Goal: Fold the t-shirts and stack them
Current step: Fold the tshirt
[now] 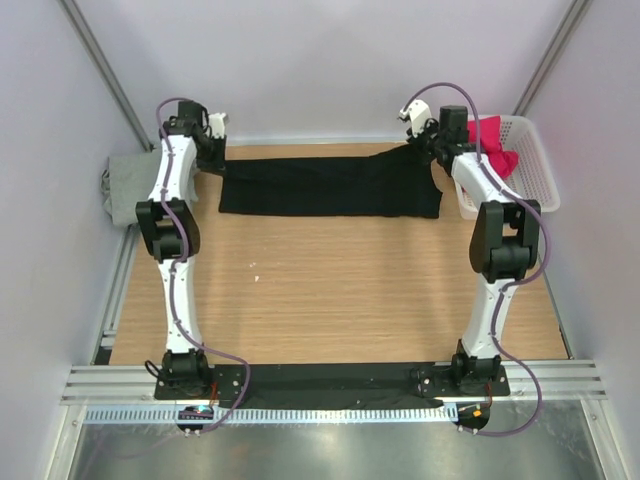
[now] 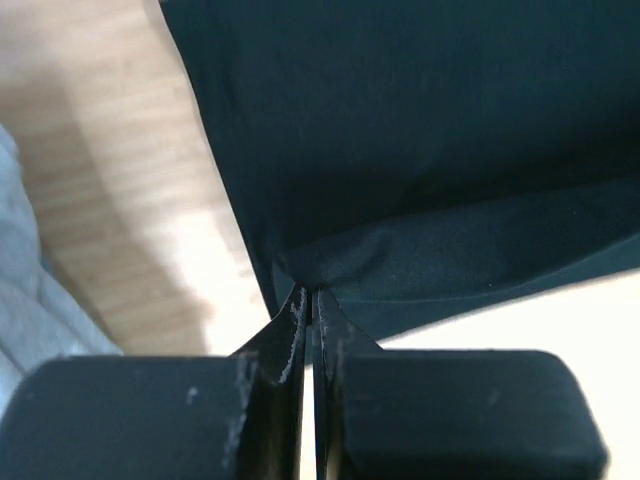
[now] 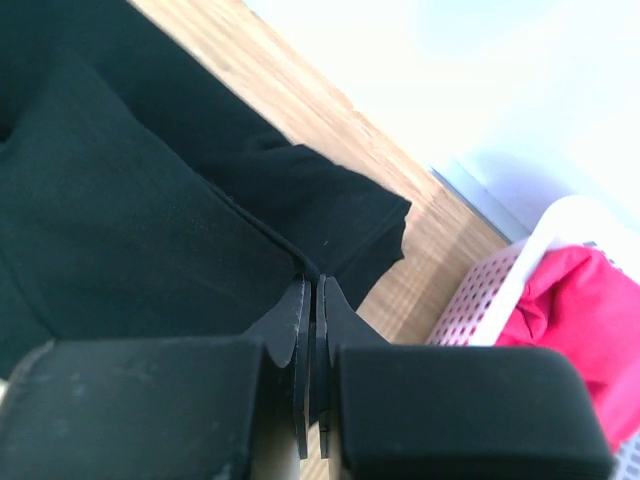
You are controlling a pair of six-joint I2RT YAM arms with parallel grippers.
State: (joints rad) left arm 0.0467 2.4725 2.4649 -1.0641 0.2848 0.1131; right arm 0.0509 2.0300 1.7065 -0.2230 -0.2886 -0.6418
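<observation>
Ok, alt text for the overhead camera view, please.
The robot's left hand and right hand are each shut on one end of a black t-shirt, laid as a long strip across the far side of a wooden table. A grey t-shirt lies far left; a magenta-red t-shirt sits in a white mesh basket far right.

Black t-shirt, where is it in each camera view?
Top external: black t-shirt stretched flat across the far side of the wooden table.
Left wrist: upper right, its edge pinched by the left gripper.
Right wrist: left side, its edge pinched by the right gripper.
Shared landmark: the wooden table.
</observation>
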